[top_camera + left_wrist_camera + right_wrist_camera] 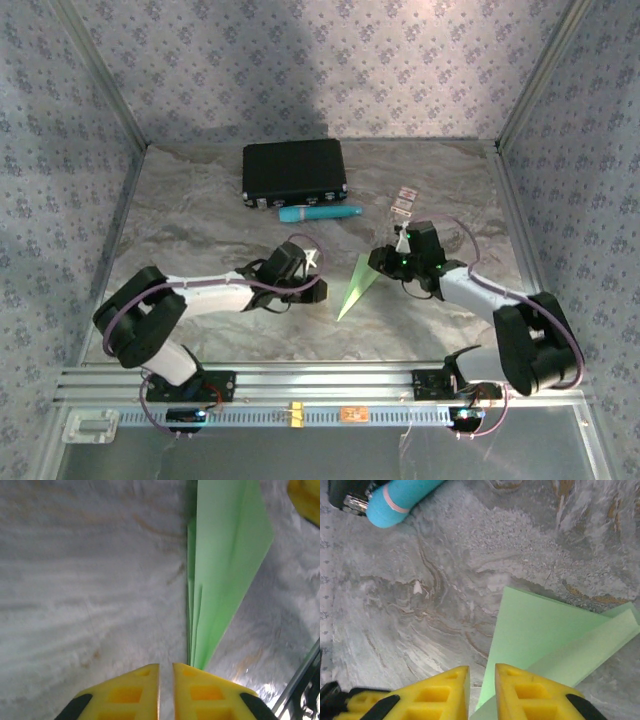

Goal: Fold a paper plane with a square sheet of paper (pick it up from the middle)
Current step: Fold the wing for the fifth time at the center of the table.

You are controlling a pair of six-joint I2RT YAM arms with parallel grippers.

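The left gripper's (pixel 166 666) ribbed yellow fingers (pixel 125 692) sit almost together, a thin slit of table (pixel 75 580) between them and nothing clamped. Just beyond their tips lies the narrow point of the paper plane (pixel 225 555), a smooth pale green dart layered along sharp creases on the grey marbled surface. The right gripper (pixel 482 669) shows a slim gap over the plane's broad end; whether it pinches the paper I cannot tell. Farther off lie a matte teal tube (pixel 400 500) and a rectangular black case (pixel 294 170).

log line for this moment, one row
paper plane on table | left claw near narrow tip | right claw over wide end
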